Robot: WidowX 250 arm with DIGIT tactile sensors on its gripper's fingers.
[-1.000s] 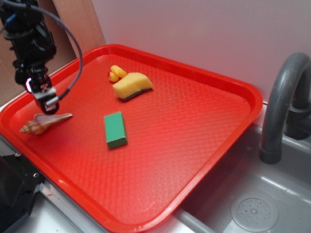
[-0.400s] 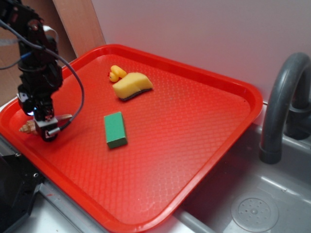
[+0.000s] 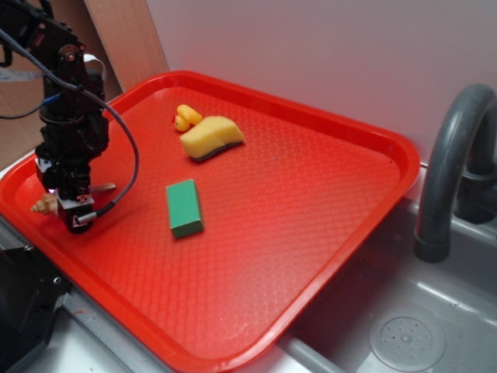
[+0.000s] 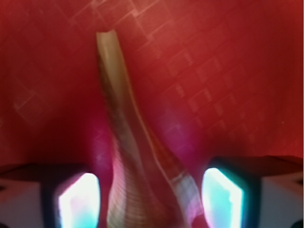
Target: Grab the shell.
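The tool (image 3: 75, 211) hides most of the shell (image 3: 43, 205); the wrist view is blurred.

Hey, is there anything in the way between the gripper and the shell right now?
Nothing visible. In the wrist view the shell lies between the two fingers of the open gripper, with only bare red tray around it. The green block, sponge and duck sit well off to the side.

Pale plain wall (image 3: 326, 54), grey sink basin (image 3: 404, 311), dark grey faucet (image 3: 450, 163), wooden panel (image 3: 124, 39)
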